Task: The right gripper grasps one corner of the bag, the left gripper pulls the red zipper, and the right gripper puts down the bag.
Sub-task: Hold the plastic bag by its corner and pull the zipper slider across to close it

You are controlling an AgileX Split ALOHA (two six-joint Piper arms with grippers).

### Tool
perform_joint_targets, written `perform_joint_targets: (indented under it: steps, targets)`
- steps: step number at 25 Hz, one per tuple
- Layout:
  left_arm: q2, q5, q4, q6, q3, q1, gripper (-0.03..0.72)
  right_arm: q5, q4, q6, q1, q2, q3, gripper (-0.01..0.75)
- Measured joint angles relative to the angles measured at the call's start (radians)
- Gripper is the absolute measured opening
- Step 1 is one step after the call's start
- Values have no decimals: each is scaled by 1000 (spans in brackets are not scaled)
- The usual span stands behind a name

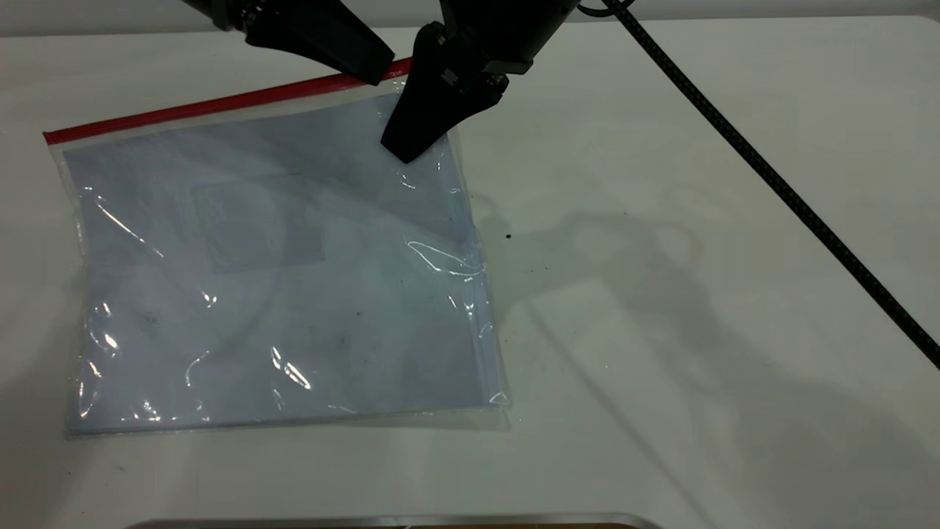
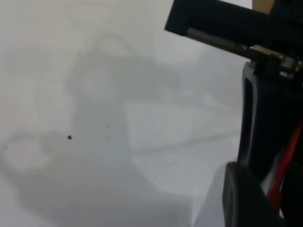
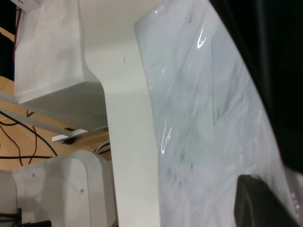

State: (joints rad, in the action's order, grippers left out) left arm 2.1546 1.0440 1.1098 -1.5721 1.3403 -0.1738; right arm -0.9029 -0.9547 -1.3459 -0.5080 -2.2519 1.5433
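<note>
One bag (image 1: 272, 272) is held up by one corner above the white surface (image 1: 698, 294), at its left half; no legible writing. One red zipper (image 1: 205, 108) runs along the far edge. Left gripper (image 1: 371, 66) tip sits on the zipper near its right end; its opening: cannot tell. Right gripper (image 1: 407, 147) is at the adjacent corner (image 1: 422, 92), tip down on the plastic; grip: closed on it. One braided cable (image 1: 778, 184) trails right.

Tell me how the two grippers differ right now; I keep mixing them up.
The right gripper points steeply down onto the bag near its red-strip corner; the left gripper lies flatter, tip at the red zipper. A braided cable trails from the right only. Both are black and tapered.
</note>
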Motion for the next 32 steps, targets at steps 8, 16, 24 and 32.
perform_joint_targets:
  steps: [8, 16, 24, 32]
  targets:
    - [1, 0, -4, 0, 0, -8, 231, -4, 0, 0, 0, 0, 0, 33]
    - [1, 0, -14, -1, 0, -8, 64, -13, -12, 0, 10, 1, 0, 33]
    - [0, -54, 23, -1, 3, -2, 64, -83, -91, -30, 103, 2, -2, 33]
    - [0, -144, -16, -1, 3, -1, 67, -124, -117, -65, 208, 32, -3, 33]
